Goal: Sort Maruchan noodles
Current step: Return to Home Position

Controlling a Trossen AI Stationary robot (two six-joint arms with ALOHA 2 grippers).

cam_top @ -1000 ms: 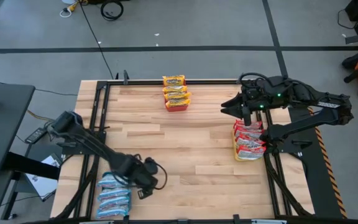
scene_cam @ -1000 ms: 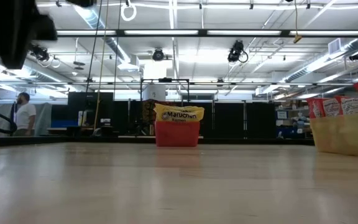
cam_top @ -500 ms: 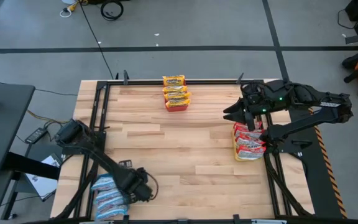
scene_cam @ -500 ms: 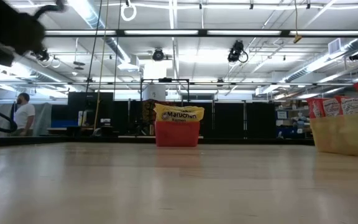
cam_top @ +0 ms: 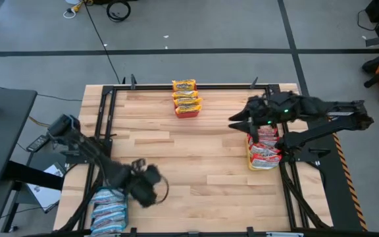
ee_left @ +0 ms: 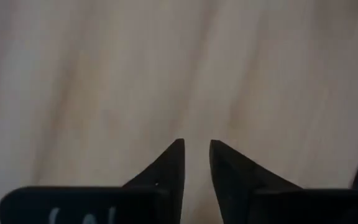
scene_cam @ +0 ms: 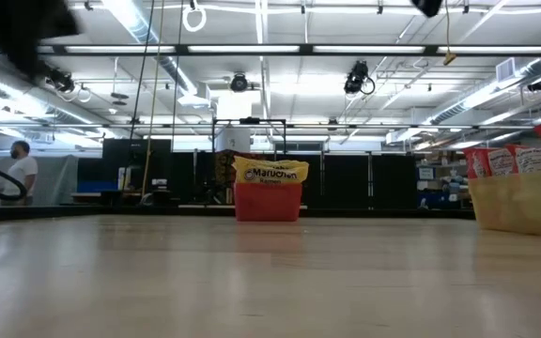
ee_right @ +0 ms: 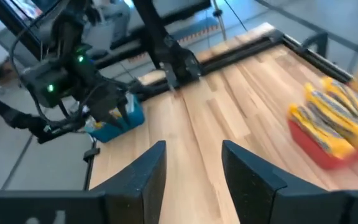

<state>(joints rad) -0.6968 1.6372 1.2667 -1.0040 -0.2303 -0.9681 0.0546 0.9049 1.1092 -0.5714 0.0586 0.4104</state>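
Note:
The noodle packets stand sorted in three stacks. Blue-edged packets lie in a blue tray at the near left corner. Yellow-edged packets fill a red tray at the far edge. Red-edged packets sit in a yellow tray at the right edge. My left gripper hangs over bare wood just right of the blue stack, its fingers a narrow gap apart and empty. My right gripper hovers left of the red stack, open and empty.
A black metal frame runs along the table's left, far and right edges. The wooden middle of the table lies between the three trays. A person stands far back in the room.
My left gripper ended only slightly shifted beside the blue stack, at about the same height, blurred by the motion. The blue stack now shows slightly nearer the left edge. My right gripper shifted a little toward the table's middle, staying open.

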